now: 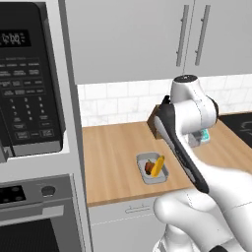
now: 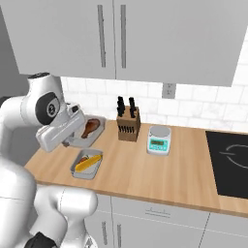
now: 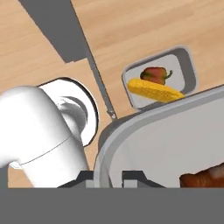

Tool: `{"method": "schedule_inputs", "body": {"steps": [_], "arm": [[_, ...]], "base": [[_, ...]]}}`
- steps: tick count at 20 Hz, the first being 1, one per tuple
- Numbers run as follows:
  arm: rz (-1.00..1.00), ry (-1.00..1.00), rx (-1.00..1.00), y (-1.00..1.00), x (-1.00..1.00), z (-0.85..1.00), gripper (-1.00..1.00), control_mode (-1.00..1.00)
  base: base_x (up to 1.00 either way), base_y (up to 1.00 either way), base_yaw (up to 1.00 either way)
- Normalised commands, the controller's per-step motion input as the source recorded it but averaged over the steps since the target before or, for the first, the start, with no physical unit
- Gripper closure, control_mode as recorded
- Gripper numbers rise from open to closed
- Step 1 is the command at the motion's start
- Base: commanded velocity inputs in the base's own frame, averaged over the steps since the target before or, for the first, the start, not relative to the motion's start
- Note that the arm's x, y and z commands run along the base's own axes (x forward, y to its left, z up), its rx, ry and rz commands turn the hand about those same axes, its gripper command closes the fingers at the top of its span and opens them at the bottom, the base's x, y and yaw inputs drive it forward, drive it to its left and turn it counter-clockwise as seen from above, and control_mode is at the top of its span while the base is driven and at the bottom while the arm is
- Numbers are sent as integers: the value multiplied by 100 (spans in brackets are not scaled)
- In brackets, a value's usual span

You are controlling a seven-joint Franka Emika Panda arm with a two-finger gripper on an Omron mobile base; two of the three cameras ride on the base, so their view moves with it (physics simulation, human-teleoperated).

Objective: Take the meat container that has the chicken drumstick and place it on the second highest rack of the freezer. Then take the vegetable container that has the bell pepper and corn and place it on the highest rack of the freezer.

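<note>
While the meat container [image 2: 92, 127] hangs above the wooden counter [image 2: 160, 169], the first step, carrying it to the freezer, looks to be in hand.

In the hand view the gripper [image 3: 114, 177] has its two fingertips set on either side of the grey tray's rim, so it appears clamped on that rim; the chicken drumstick [image 2: 90, 127] lies inside. The vegetable container [image 2: 87, 164], with the corn [image 2: 88, 163] and the bell pepper [image 3: 155, 74], sits on the counter just below. Next, I judge, the tray must be kept level and carried to the second highest rack.
</note>
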Motion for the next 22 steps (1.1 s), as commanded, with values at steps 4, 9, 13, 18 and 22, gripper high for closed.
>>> {"method": "schedule_inputs", "body": {"steps": [4, 9, 13, 18, 22], "arm": [[17, -6, -1, -3, -57, 4, 100, -100], [2, -18, 0, -3, -10, 39, 100, -100], [1, -7, 0, 0, -18, 47, 100, -100], [0, 0, 0, 0, -10, 23, 100, -100], [1, 0, 0, 0, -1, 19, 100, -100]], "base": [[0, 0, 0], [0, 0, 0], [0, 0, 0], [0, 0, 0], [0, 0, 0]]}}
